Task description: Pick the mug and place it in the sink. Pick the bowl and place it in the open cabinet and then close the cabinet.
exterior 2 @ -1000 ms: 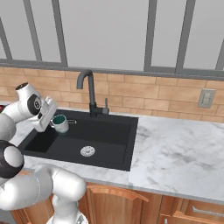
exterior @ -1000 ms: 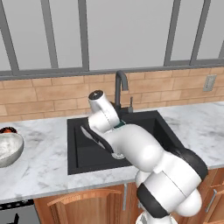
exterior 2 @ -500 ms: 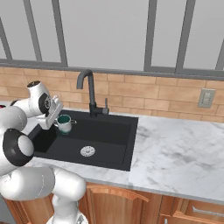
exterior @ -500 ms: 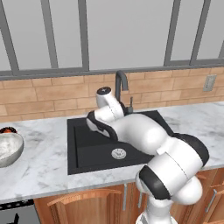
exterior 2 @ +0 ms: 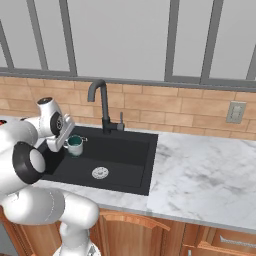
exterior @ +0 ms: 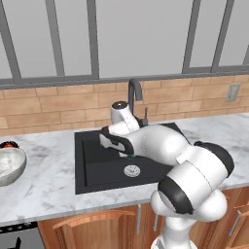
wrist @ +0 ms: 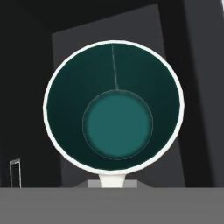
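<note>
Gripper clamped on mug, mid-left of frame, upright over sink basin — held low prob. for gentle set-down. Bowl waits far left on counter.

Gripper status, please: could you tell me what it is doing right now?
Gripper: shut on the mug, over the sink.

a kitchen: sink, faucet, marble counter.
</note>
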